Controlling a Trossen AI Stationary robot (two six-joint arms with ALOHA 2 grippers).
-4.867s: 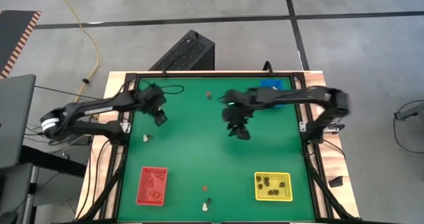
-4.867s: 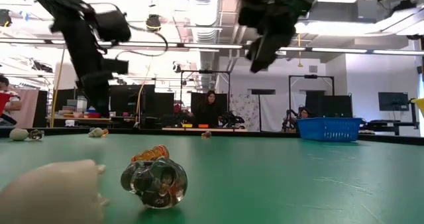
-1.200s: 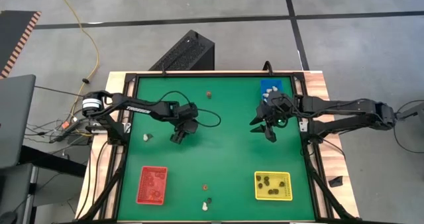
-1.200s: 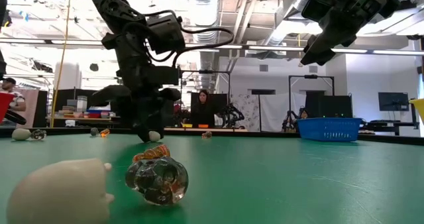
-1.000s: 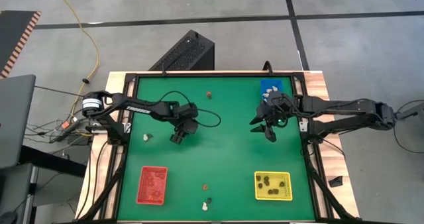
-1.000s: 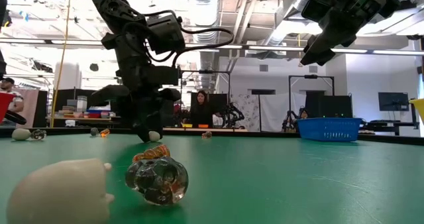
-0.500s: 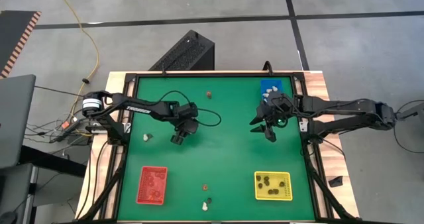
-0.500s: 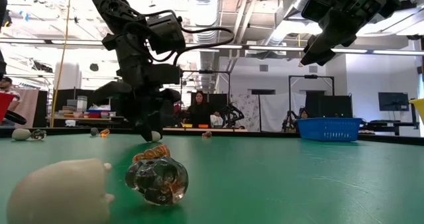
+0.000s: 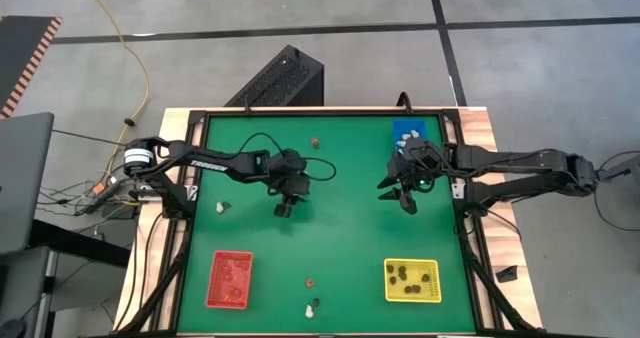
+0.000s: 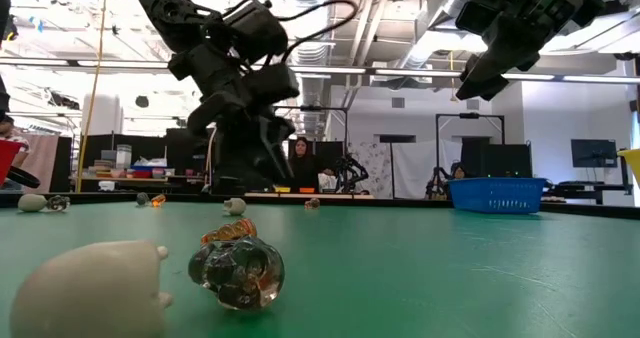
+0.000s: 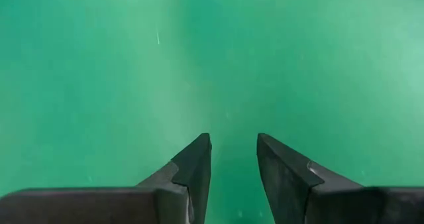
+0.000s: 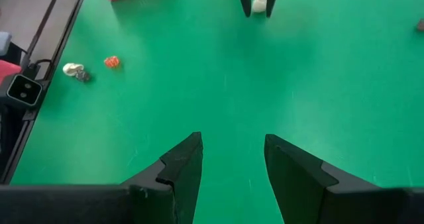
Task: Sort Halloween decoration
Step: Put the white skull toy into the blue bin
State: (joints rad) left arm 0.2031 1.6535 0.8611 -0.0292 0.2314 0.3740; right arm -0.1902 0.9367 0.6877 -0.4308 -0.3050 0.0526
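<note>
Small trinkets lie scattered on the green table [image 9: 340, 238]. A reddish-brown one [image 9: 315, 141] lies at the far side and a whitish and dark pair [image 9: 221, 207] at the left. An orange one [image 9: 309, 281], a dark one [image 9: 314, 303] and a cream one [image 9: 309, 313] lie near the front edge. A whitish trinket [image 10: 235, 206] lies on the table beside my left gripper; the right wrist view shows it [image 12: 260, 2] through the gap between that gripper's fingers. My left gripper [image 9: 285, 209] is open and empty just above mid-table [image 11: 233, 151]. My right gripper [image 9: 407, 203] is open and empty, held high at the right [image 12: 232, 151].
A red tray [image 9: 229, 279] with trinkets stands at the front left. A yellow tray [image 9: 412, 281] with dark ones stands at the front right, and a blue tray [image 9: 408, 130] at the far right. A black frame [image 9: 190, 228] runs round the table.
My left gripper has gone toward the table's right edge and come down, then risen a little, leaving the whitish trinket it stood over. The trinket lies where the gripper left it. My right gripper has moved to the right and then kept still.
</note>
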